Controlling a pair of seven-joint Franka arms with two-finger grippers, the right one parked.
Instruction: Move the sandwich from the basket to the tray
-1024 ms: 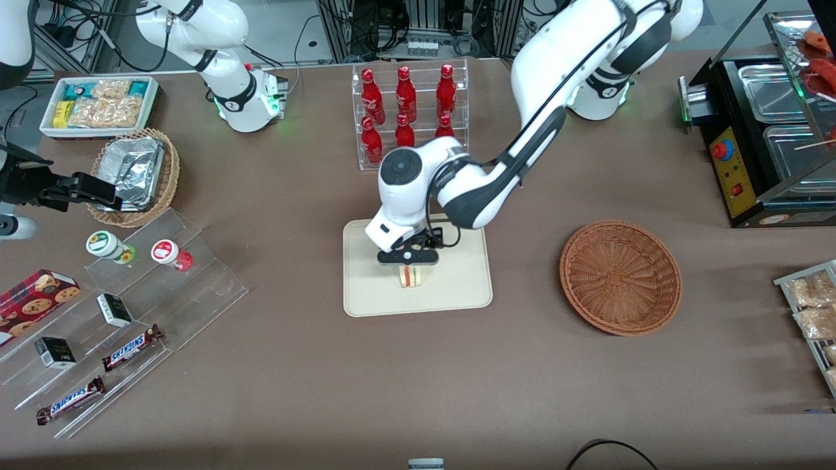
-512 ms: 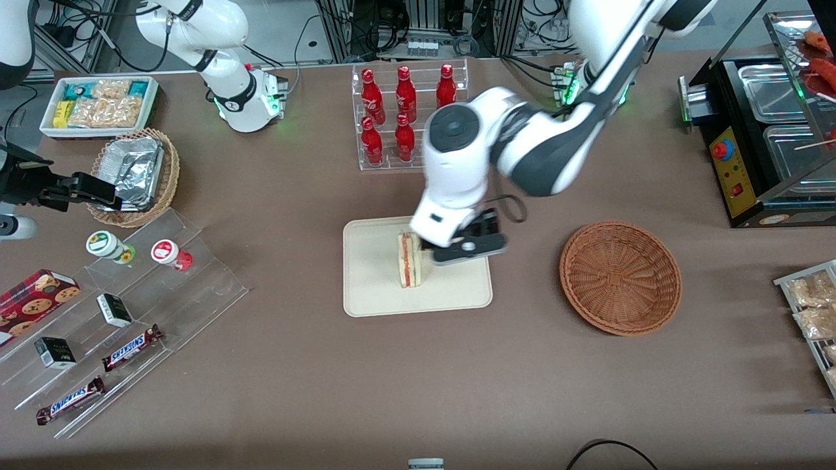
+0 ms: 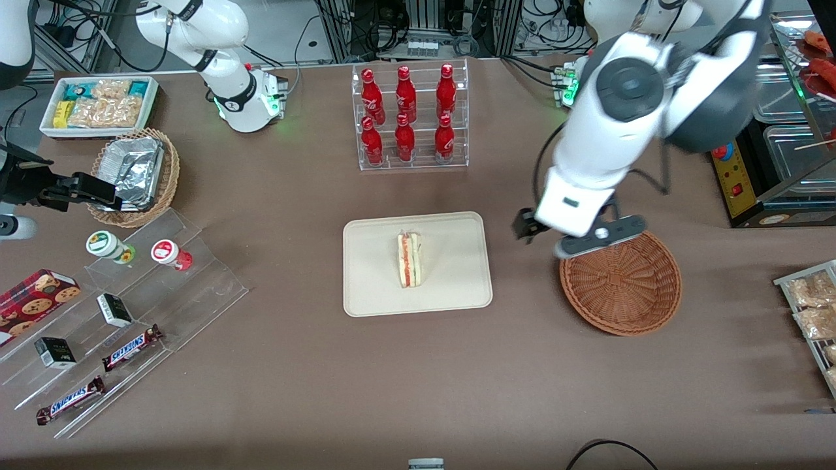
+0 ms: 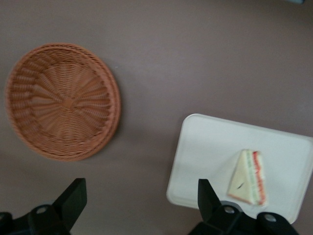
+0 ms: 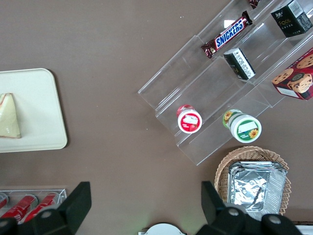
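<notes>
Jaws spread wide and gripping nothing, the left arm's gripper (image 3: 567, 236) is hovering over the rim of the round reddish-brown wicker basket (image 3: 620, 281), the triangular pale-bread sandwich (image 3: 409, 260) lying released on the flat cream-beige rectangular tray (image 3: 450, 287), suggesting placement is finished.

A clear rack of red bottles (image 3: 410, 116) stood at the counter's (image 3: 294, 391) twelve o'clock. At ten o'clock sat a white bin of snack packets (image 3: 99, 104), with a tan wicker basket of crumpled foil (image 3: 134, 173) nearer the front camera. At eight o'clock a stepped acrylic stand (image 3: 202, 287) carried two lidded cups (image 3: 108, 246), Snickers bars (image 3: 130, 347) and a cookie box (image 3: 36, 297). A black warmer cabinet (image 3: 764, 143) occupied two o'clock. The gripper (image 4: 141, 193) hung above the counter at three o'clock, fingers spread apart.
</notes>
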